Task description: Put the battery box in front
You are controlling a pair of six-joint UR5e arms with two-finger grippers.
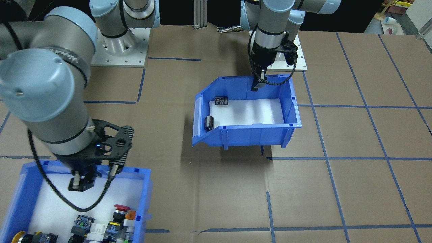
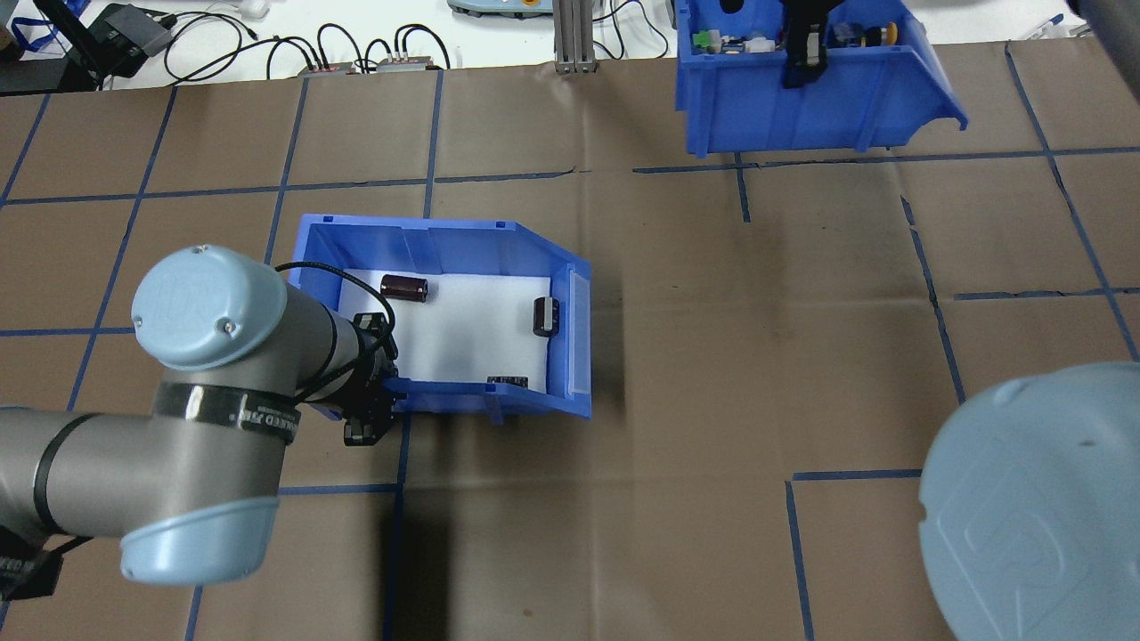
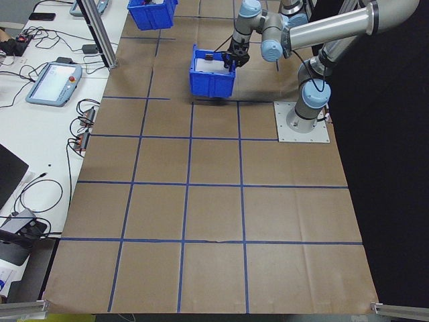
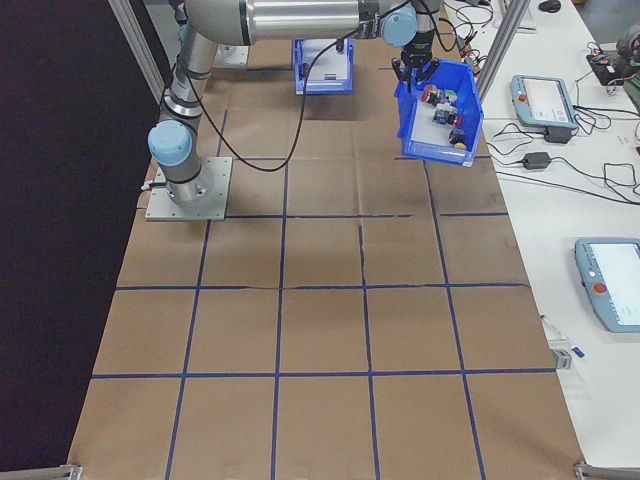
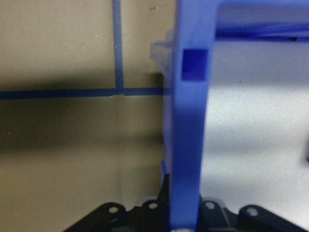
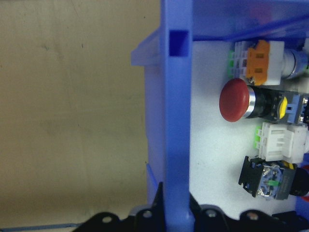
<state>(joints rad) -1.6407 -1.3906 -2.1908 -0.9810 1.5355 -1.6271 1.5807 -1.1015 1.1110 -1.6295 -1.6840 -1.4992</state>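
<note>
Left gripper (image 1: 258,84) clamping battery box (image 1: 246,135) rear wall, right gripper (image 1: 81,184) apparently gripping button bin (image 1: 143,202) rim

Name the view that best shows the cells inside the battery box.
Overhead exterior: all three cells lie unobstructed on the battery box floor. Front-facing shows two; side views show them too small; left wrist catches only the wall.

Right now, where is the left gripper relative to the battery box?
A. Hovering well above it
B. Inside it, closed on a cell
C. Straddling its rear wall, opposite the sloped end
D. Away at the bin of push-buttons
C. The left wrist view shows the blue wall of the battery box running between the fingers of the left gripper, and the front-facing view shows that gripper at the rear wall, away from the sloped end.
</note>
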